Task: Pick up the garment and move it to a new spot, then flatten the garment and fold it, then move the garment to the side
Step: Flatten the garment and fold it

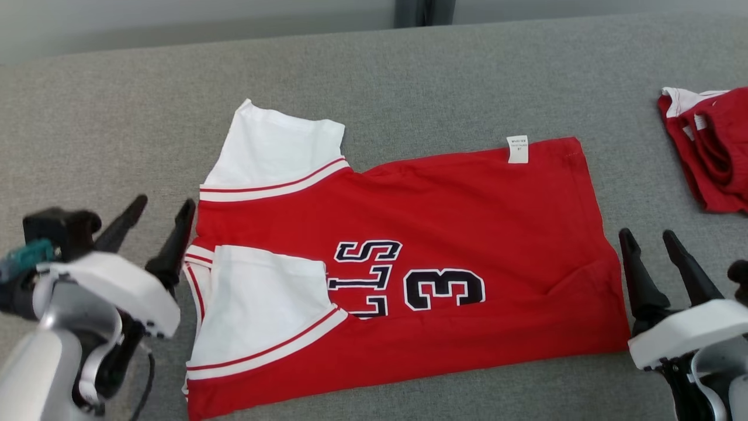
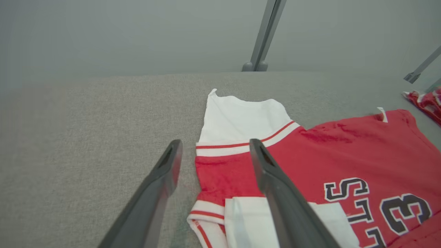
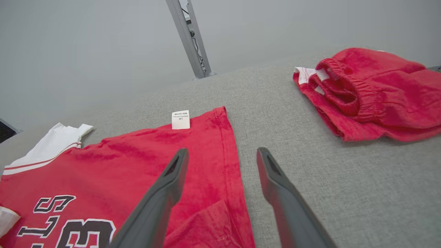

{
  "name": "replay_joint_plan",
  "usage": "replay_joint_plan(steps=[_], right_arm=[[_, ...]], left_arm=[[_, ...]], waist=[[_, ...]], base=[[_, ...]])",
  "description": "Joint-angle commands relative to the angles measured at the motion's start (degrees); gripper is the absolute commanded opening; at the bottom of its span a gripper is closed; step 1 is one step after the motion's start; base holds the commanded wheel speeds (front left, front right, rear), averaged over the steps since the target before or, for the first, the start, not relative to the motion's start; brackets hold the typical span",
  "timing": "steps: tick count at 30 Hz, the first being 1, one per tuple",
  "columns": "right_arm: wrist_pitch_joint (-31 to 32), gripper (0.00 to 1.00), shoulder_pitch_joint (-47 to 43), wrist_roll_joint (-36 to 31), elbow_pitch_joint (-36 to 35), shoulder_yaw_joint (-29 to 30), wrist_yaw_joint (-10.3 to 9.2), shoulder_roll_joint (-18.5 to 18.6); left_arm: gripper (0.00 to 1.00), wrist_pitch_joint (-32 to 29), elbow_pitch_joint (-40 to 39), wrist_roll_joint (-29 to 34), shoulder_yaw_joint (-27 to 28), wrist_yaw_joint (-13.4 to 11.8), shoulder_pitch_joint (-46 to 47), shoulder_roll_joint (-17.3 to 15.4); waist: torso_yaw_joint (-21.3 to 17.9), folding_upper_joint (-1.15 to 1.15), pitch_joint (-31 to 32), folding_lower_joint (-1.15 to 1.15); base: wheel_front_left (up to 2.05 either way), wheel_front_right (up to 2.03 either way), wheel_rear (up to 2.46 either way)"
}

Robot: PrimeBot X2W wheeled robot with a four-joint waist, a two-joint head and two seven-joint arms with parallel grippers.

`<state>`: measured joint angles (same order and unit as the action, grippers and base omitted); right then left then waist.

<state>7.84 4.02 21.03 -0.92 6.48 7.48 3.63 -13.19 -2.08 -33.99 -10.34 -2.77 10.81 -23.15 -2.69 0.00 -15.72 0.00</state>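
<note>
The shirt (image 1: 456,234) lay partly folded, mid worktop (image 1: 409,76). I had my left claw (image 1: 163,204) wide and empty at its 9 o'clock, right claw (image 1: 646,234) likewise at 3, probably so each could take an end for the next fold.

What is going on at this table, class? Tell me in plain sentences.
A two-armed robot is folding a red jersey on the table. The jersey lies flat, one white sleeve turned in over its front. Both grippers are open and hold nothing: the left gripper by the collar end, the right gripper by the hem end. Another red garment lies bunched at the right.
</note>
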Motion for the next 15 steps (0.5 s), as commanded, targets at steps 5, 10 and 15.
replay_joint_plan(steps=[5,10,15], right_arm=[[-0.20,1.00,6.40,0.00,1.03,-4.31,0.02,1.83],[-0.95,1.00,10.04,0.49,1.72,-6.94,0.02,2.36],[-1.49,1.00,12.98,0.73,2.03,-8.78,0.02,3.14]], left_arm=[[1.00,-4.90,7.11,2.28,-2.61,2.96,14.97,-2.13],[1.00,-8.23,12.96,2.36,-4.64,4.87,24.19,-1.32],[1.00,-11.40,16.85,2.39,-5.48,6.20,30.80,-2.14]], waist=[[-1.95,0.00,-6.04,0.00],[-3.05,0.00,-10.31,0.00],[-4.21,0.00,-13.71,0.00]], base=[[0.00,0.00,0.00],[0.00,0.00,0.00],[0.00,0.00,0.00]])
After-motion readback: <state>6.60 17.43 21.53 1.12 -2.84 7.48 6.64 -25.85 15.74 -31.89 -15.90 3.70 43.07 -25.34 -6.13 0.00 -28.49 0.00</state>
